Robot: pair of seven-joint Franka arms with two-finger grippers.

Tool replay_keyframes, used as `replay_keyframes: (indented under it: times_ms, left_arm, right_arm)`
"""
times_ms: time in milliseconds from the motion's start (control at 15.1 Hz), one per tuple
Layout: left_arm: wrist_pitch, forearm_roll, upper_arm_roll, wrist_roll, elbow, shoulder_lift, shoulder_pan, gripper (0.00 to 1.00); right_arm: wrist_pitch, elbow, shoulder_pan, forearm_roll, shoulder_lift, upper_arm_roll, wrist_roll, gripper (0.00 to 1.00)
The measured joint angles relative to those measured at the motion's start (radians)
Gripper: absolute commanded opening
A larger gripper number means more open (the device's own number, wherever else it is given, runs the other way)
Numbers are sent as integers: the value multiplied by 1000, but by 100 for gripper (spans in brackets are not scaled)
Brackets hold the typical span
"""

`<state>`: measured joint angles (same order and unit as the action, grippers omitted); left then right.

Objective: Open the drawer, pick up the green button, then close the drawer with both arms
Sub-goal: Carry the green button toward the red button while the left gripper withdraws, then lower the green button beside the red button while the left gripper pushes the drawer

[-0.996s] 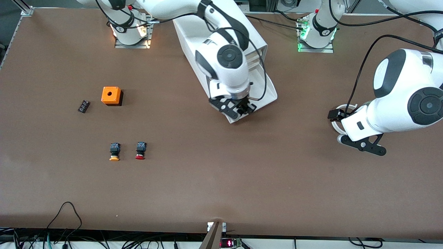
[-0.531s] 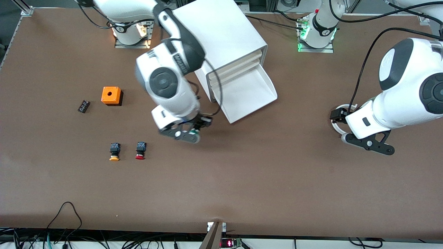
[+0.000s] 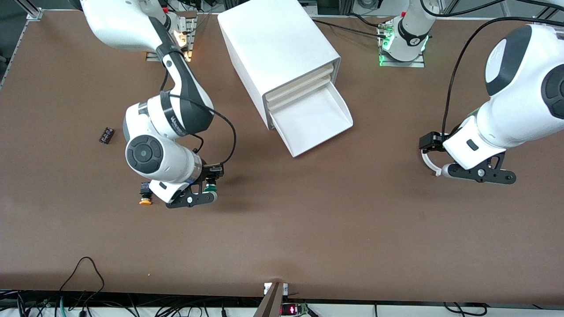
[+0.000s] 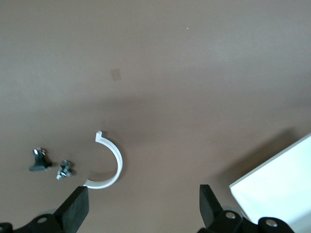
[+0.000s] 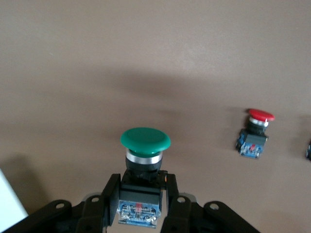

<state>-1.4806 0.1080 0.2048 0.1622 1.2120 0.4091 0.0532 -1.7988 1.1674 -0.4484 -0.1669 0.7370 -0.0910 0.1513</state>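
Front view: the right gripper is clamped on the black body of the green button, holding it well above bare tabletop, beside the yellow-capped button and toward the right arm's end. Right wrist view confirms the hold: fingers pinch the body on both sides, cap forward, with the red-capped button resting apart on the surface. The drawer, lowest of the cabinet, stands pulled out and shows nothing inside. The left gripper waits with jaws spread wide and empty over the tabletop near a white curved clip and two small screws.

Assessment: extraction appears complete; set-down is the step in hand. Recommended practice: lower straight until the body meets the surface, release only then, and keep clear of the red-capped button to avoid knocking it. The left arm appears better placed to push the drawer front squarely, along the slide direction.
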Motion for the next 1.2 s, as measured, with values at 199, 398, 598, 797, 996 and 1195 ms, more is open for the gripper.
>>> replay_keyframes:
  times_ms: [199,398,598,797,996,1195]
  left_arm:
    - [-102,0,9,144,70,4,24,100]
    - [-263,0,43,318,199,8,40,100]
    - [-437,0,103,453,355,13,43,100]
    - [-667,0,163,595,542,20,48,100]
    - [-802,0,210,713,683,25,60,100]
    - [-845,0,219,759,741,44,104,100]
  right_arm:
    - [-100,98,18,0,14,0,-50,0]
    - [-195,170,42,0,23,0,-89,0]
    - [-278,232,53,0,32,0,-99,0]
    - [-320,257,53,0,46,2,-99,0]
    - [-331,259,53,0,58,2,-99,1]
    - [-350,259,54,0,69,2,-99,25]
